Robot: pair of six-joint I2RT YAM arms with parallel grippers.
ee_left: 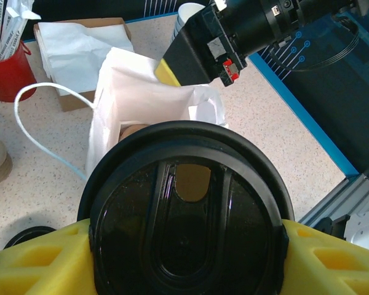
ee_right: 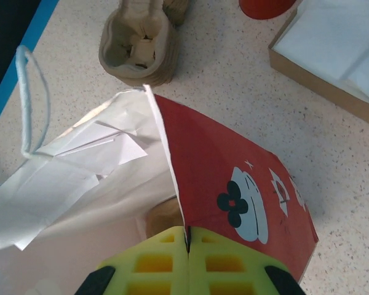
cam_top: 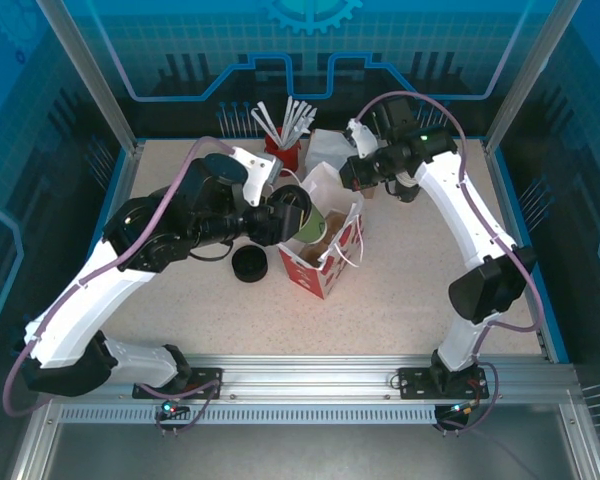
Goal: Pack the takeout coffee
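Left wrist: left gripper (ee_left: pixel 184 261) clamps tilted coffee (ee_left: pixel 184 203) at its lid, over open bag (ee_left: pixel 141 92) mouth; right gripper (ee_right: pixel 187 246) fully closed, pinching bag rim

The top external camera looks down from behind the arm bases across the whole worktop (cam_top: pixel 400 300). The left wrist camera sits close over the takeout coffee (ee_left: pixel 187 227), the right over the paper bag (ee_right: pixel 234 184), which all share.

Bright, even overhead light; soft short shadows on table (cam_top: pixel 400 300); faint reflections on black lid (ee_left: pixel 190 246).
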